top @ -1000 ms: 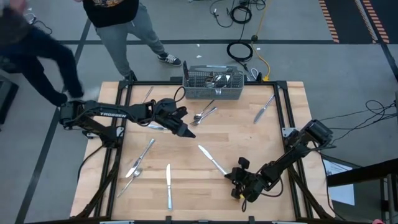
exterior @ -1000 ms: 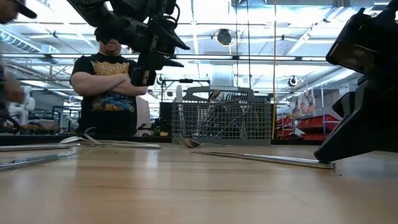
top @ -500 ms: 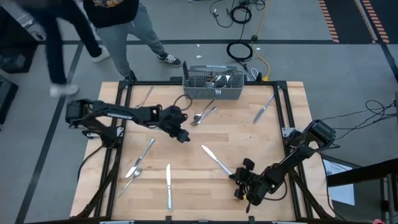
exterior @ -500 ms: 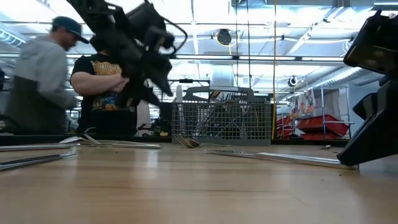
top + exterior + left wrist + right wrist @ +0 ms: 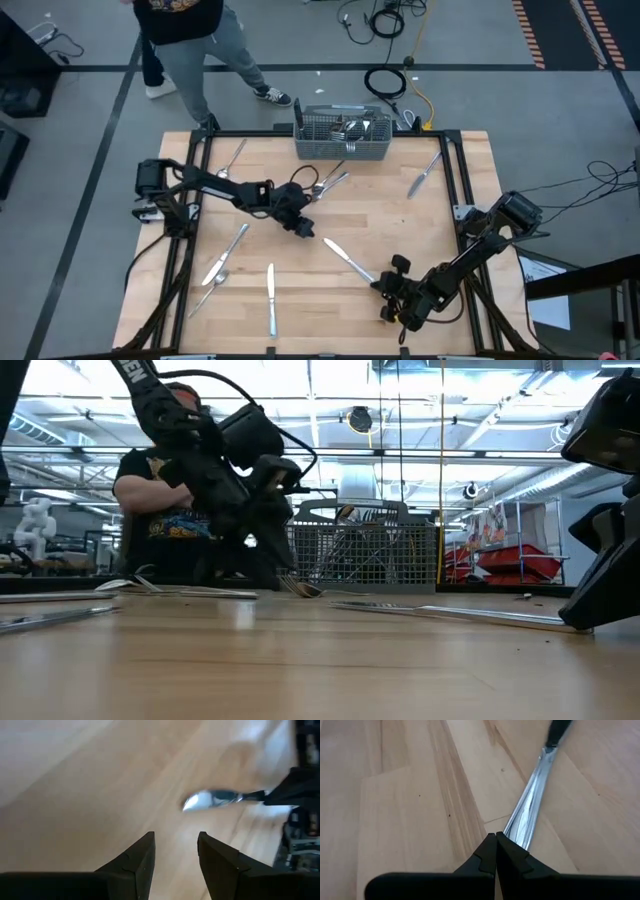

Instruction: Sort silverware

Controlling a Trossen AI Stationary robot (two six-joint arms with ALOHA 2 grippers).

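Now my left gripper (image 5: 306,229) has its fingers spread and empty, low over the table's middle, just beside the tip of a knife (image 5: 343,259). My right gripper (image 5: 388,298) is pressed together at that knife's other end, holding it. To grip well, I should put one finger on each side of the thin blade before closing. Other silverware lies scattered, and some stands in the basket (image 5: 343,135).

Basket (image 5: 344,136) contents too tangled to count.
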